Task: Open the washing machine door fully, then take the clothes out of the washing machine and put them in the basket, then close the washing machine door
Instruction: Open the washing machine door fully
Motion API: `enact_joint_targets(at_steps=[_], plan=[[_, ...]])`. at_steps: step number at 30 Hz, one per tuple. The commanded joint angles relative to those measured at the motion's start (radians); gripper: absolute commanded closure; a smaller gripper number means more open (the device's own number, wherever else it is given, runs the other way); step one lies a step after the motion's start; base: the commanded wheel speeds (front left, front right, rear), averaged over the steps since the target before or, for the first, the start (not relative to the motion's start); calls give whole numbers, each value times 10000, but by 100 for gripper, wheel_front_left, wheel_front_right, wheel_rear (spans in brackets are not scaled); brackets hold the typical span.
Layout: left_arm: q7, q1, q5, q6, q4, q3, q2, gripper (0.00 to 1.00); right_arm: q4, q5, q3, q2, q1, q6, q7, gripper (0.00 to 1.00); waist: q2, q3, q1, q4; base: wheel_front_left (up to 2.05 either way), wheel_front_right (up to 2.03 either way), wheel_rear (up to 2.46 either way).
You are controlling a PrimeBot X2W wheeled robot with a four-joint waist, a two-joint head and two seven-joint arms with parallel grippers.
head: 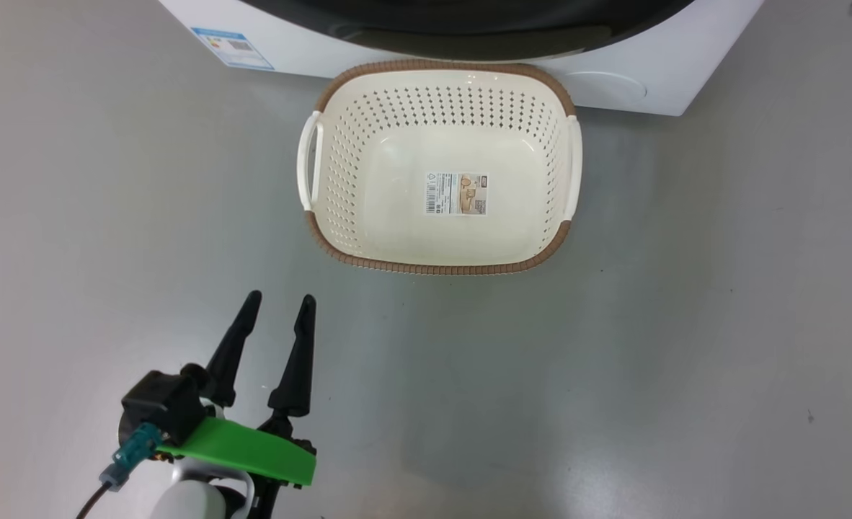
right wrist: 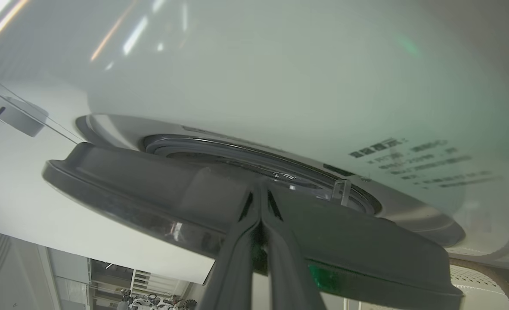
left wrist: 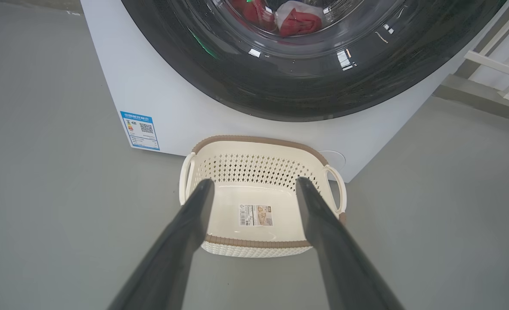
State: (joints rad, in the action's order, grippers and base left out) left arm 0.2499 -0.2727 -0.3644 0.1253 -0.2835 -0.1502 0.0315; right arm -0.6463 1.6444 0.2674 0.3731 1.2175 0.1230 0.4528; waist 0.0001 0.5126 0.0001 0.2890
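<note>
Cream-white perforated plastic with a brown woven-look rim: that small rounded basket (head: pixel 437 269) sits on the grey floor (head: pixel 685 324) straight ahead of my left gripper (head: pixel 282 298), well clear of its tips. A paper sticker (head: pixel 455 193) lies on the basket's bottom. The left jaws are released, spread wide and carrying nothing.

Beyond the basket, further out from those jaws, stands the big white front-loading washing machine (left wrist: pixel 172 107), with the basket's far rim just beside its front. A small blue label (left wrist: pixel 139 130) sits off toward the left jaw's side. Above the basket is the large round door (left wrist: pixel 280 99) with its glossy black rim, and red and white garments (left wrist: pixel 299 21) lie behind its glass.

My right gripper (right wrist: pixel 259 191) has its jaws clenched together, tips against the door's dark grey inner frame. Past those tips I see a gap between the door and the white front.
</note>
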Motion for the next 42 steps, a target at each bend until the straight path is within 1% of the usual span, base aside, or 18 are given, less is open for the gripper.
enact_joint_targets(at_steps=[1, 7, 17, 25, 35, 42], plan=[[118, -122, -66, 54, 181, 277, 187, 0, 179, 123, 49, -195, 132, 77, 194, 100, -1, 39, -1, 32, 0, 0, 0], [118, -122, -115, 54, 143, 195, 187, 0, -247, 221, 191, -281, 364, 77, 782, 100, -1, -3, -1, 89, 0, 0, 0], [118, -7, -154, 54, 141, 53, 187, 0, -375, 348, 259, -421, 221, 77, 1371, 100, -1, -288, -1, 118, 0, 0, 0], [118, 80, -173, 54, 100, -2, 187, 0, -61, 348, 476, -562, -221, 77, 1898, 100, -1, -587, -1, 67, 0, 0, 0], [118, 185, -206, 54, 238, 48, 187, 0, 352, 177, 814, -738, -987, 77, 2212, 100, -1, -929, -1, -55, 0, 0, 0], [118, 282, -126, 54, 249, 86, 187, 0, 941, 171, 1067, -953, -1611, 77, 2527, 100, -1, -1137, -1, -125, 0, 0, 0]])
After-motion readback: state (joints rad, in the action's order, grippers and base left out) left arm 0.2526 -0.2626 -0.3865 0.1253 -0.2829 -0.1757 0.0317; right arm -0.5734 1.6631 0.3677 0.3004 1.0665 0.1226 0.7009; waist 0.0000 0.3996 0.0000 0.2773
